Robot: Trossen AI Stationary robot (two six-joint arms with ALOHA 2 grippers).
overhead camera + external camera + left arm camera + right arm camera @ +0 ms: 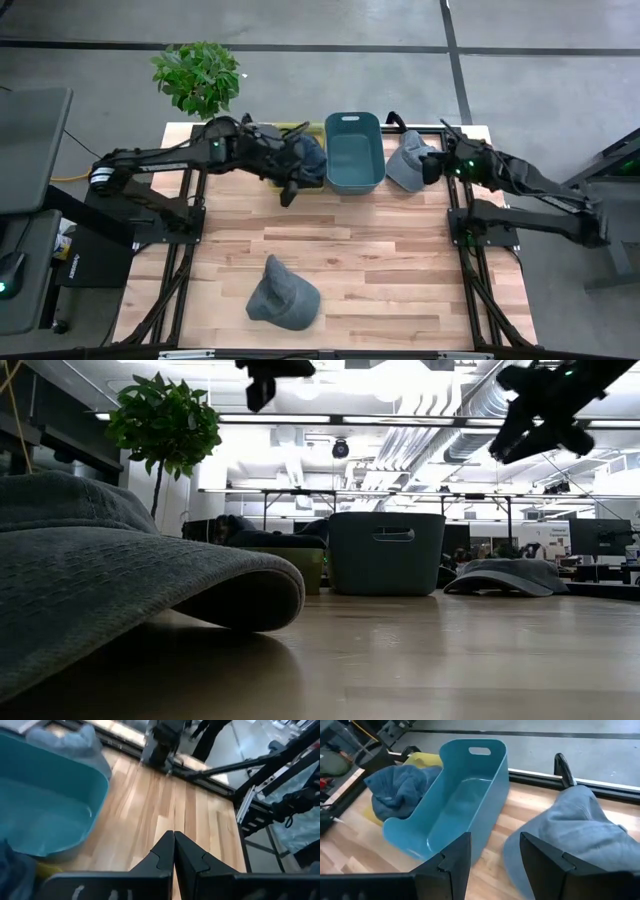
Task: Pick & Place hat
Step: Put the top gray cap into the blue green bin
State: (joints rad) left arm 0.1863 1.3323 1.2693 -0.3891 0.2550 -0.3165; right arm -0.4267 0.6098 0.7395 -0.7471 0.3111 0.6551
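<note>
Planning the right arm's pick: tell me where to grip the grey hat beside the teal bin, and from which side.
Grip the grey hat at its raised, rounded crown, coming down from above. It lies flat on the table just right of the teal bin, its brim hugging the wood, so a side approach would likely find little to pinch. The right end effector is open nearby.

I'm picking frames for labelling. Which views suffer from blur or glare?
Low view: the near hat fills the left foreground, soft and dark, against bright ceiling lights. Left wrist view: the bin and far end are smeared. High and right wrist views are evenly lit and sharp.
</note>
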